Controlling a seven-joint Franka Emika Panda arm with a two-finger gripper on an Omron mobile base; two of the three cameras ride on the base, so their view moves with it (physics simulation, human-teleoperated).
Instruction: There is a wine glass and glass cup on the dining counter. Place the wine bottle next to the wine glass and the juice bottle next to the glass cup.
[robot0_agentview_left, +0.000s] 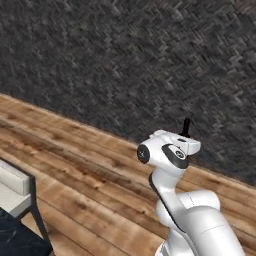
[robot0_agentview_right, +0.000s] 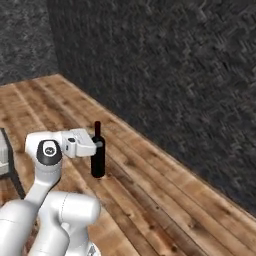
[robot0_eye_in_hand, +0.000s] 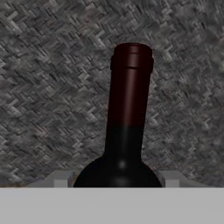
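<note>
My gripper (robot0_agentview_right: 98, 145) is shut on the wine bottle (robot0_agentview_right: 98, 152), a tall near-black bottle held upright in the air above the wooden floor. In the left base view only the wine bottle's neck (robot0_agentview_left: 186, 127) rises behind the white hand. The hand view has the wine bottle (robot0_eye_in_hand: 127, 122) close up, its shoulders between the fingertips (robot0_eye_in_hand: 60, 179) and its dark red neck pointing up against the dark wall. The wine glass, the glass cup and the juice bottle are out of view.
A dark herringbone wall (robot0_agentview_left: 150, 60) stands close ahead, above a wooden plank floor (robot0_agentview_right: 165, 200). A pale-seated stool with black legs (robot0_agentview_left: 17, 190) is at the lower left, with a corner of a black marbled top (robot0_agentview_left: 17, 242) below it.
</note>
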